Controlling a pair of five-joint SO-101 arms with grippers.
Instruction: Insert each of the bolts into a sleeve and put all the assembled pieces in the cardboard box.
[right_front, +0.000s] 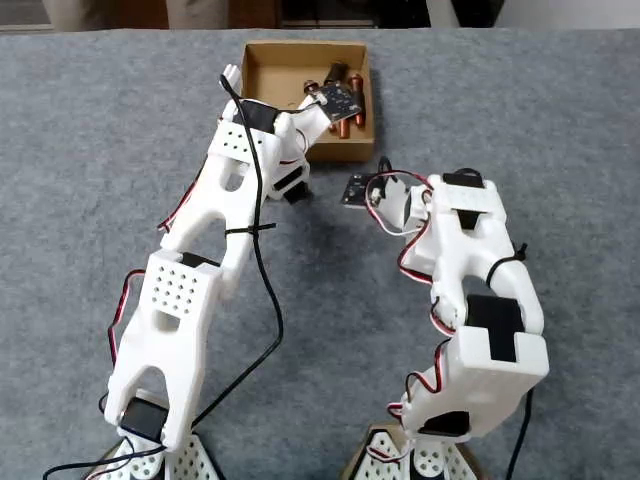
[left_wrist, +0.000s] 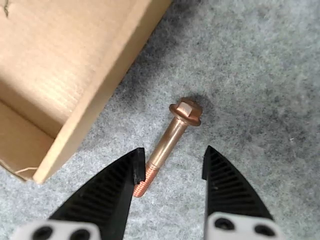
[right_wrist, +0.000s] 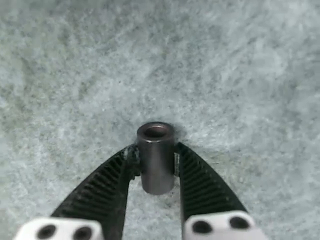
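Left hand over a bolt, right hand on a sleeve.
My left hand (left_wrist: 173, 150) is apart, straddling the bolt (left_wrist: 172, 132), which lies on the bench (left_wrist: 260, 75) just beside the cardboard box (left_wrist: 75, 65). My right hand (right_wrist: 155, 149) is clamped on the sleeve (right_wrist: 156, 160).

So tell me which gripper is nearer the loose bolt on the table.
Left. The left gripper is directly over the bolt, threaded end between its open fingers; the right gripper sits apart, holding a sleeve.

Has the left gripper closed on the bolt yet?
No, the left gripper is open around the bolt, which lies on the table.
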